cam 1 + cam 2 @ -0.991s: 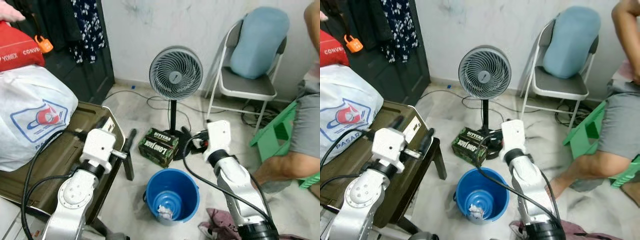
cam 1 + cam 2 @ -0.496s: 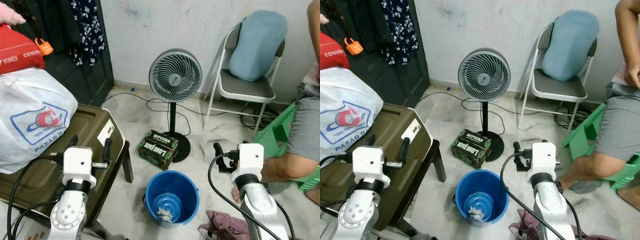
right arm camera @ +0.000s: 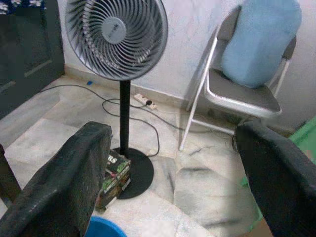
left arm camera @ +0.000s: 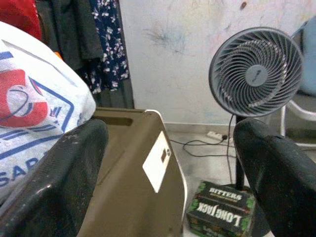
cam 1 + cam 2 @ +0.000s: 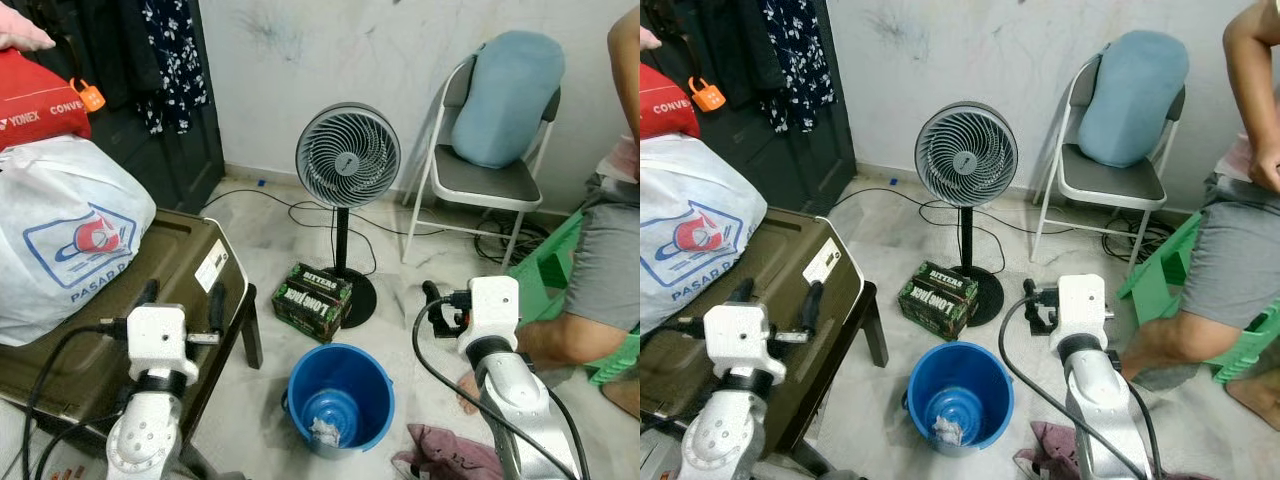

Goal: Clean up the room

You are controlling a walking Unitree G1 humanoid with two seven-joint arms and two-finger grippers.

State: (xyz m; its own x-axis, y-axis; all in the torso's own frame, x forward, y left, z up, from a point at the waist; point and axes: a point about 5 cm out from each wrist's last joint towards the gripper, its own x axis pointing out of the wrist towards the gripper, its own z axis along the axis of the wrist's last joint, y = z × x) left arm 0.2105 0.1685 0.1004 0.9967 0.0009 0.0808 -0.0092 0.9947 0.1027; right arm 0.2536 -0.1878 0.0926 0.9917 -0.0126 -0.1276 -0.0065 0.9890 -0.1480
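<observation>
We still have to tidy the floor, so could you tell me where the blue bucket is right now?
In the left eye view, the blue bucket stands on the floor at bottom centre, just before the green Long Jack box and the fan's base, beside the brown case.

Each arm consists of silver-grey rounded joint housings linked by black collar rings and topped by a white box-shaped wrist module. The left gripper (image 5: 180, 297) and the right gripper (image 5: 432, 300) each carry two long matte black fingers (image 4: 59, 182) with scuffed, rounded tips. Black cables loop externally along both arms to the white modules.
</observation>
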